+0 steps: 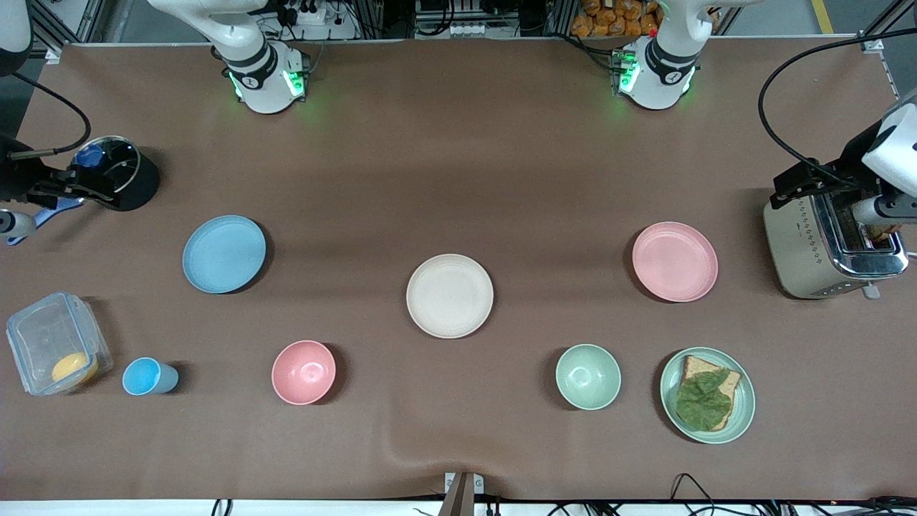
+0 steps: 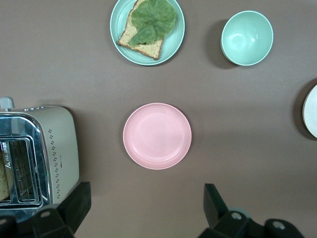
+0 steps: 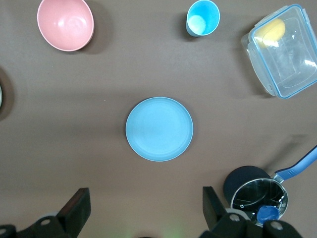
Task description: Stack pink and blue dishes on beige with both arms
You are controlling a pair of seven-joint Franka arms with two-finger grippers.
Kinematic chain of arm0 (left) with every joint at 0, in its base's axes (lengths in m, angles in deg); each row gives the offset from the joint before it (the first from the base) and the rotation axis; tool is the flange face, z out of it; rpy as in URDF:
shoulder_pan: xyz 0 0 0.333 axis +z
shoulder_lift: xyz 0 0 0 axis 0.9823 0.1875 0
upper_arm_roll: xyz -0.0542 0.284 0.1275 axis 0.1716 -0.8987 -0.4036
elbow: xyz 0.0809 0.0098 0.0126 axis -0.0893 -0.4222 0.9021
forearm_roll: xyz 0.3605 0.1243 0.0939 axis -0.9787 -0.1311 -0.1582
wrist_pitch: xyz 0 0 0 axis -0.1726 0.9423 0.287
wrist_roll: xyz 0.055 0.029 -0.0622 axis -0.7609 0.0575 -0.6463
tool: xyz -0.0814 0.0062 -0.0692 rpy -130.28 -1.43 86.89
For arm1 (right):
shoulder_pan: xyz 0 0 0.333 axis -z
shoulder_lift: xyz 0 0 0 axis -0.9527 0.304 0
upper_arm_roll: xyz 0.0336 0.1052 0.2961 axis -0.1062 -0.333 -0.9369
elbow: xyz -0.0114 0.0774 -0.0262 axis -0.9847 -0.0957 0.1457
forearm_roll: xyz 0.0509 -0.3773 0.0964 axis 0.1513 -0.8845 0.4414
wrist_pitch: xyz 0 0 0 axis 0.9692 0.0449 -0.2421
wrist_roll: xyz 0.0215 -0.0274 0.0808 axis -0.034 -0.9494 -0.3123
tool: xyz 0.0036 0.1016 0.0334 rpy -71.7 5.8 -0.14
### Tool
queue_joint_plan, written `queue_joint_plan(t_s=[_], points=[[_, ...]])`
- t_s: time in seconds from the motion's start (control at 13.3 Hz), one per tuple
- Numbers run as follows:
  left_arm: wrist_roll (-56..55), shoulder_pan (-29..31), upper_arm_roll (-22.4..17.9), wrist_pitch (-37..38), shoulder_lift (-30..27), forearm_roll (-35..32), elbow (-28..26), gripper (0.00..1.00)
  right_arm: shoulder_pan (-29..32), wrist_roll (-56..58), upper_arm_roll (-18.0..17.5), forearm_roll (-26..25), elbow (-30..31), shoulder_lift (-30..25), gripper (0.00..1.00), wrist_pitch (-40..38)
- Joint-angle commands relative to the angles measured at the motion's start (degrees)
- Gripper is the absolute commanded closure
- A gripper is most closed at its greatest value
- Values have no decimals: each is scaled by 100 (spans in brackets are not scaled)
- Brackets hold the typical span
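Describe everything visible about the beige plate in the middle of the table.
The beige plate is flat, round and cream-colored with a matte finish and a shallow raised rim. It looks empty and lies flat on the brown table, about midway between the two arms' ends. Nothing touches it. The blue plate lies toward the right arm's end, the pink plate toward the left arm's.

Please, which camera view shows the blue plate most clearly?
The right wrist view shows it best: the blue plate lies whole near the picture's middle, seen from straight above. The front view also shows it whole, but smaller, toward the right arm's end of the table. The left wrist view does not show it.
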Motion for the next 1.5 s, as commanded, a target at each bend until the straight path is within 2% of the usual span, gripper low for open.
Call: queue_joint_plan(t_s=[0.0, 0.38, 0.6, 0.83, 1.05, 1.28, 1.43], points=[[-26, 9, 8, 125, 62, 23, 149, 0, 45, -95, -66, -71, -106, 41, 0, -86], [-26, 27, 8, 133, 62, 23, 132, 0, 45, -95, -66, -71, -106, 49, 0, -86], [-26, 88, -19, 203, 219, 23, 96, 0, 81, 193, -57, -80, -89, 295, 0, -120], [70, 132, -28, 257, 850, -117, 105, 0, 159, 782, -39, -124, -71, 655, 0, -147], [202, 176, -27, -76, 1843, -126, 105, 0, 519, 783, -39, -89, 25, 963, 0, 19], [640, 202, -27, -524, 2529, -205, 9, 0, 888, 1291, -48, -80, 744, 990, 0, 721], [984, 211, -36, -1015, 2724, -205, -306, 0, 1117, 1617, -48, -45, 1271, 999, 0, 1361]])
